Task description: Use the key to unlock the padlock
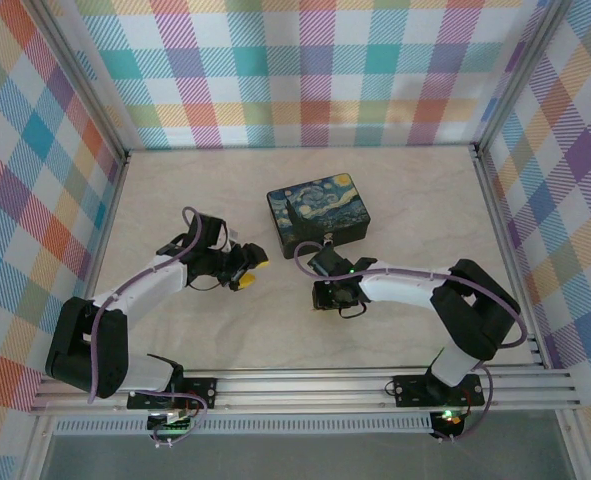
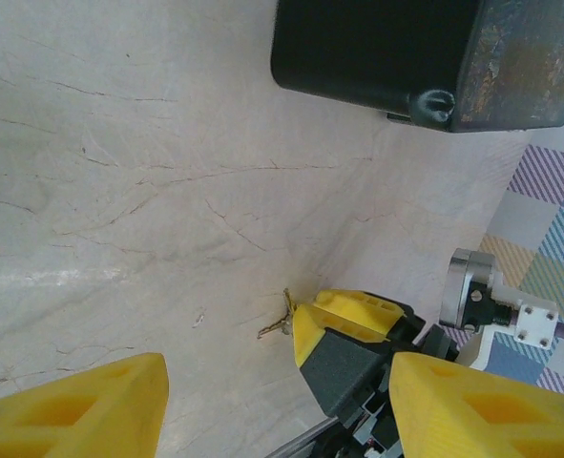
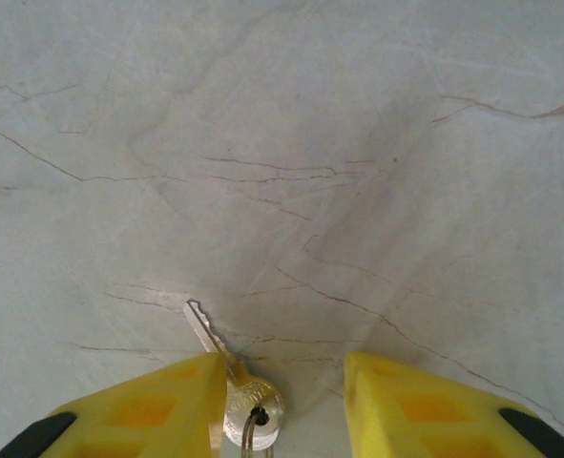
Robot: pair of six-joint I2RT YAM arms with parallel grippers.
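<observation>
The key [image 3: 208, 333] is a thin silvery one lying flat on the table, its round head on a wire ring [image 3: 253, 412]. It rests against the inner side of one finger [image 3: 157, 405] of my right gripper [image 3: 283, 367], which stands open around it with a wide gap to the other finger. In the left wrist view the key [image 2: 280, 322] pokes out beside that right gripper's yellow fingertip [image 2: 344, 320]. My left gripper [image 2: 277, 382] is open and holds nothing. From above, the left gripper [image 1: 247, 268] faces the right gripper [image 1: 325, 296] across a short gap. The padlock is at the front of the box, partly hidden by the right gripper.
A dark box with a starry-night painted lid [image 1: 318, 212] stands just behind the two grippers, and its dark side [image 2: 377, 48] is at the top of the left wrist view. Checked walls enclose the pale table [image 1: 415, 200].
</observation>
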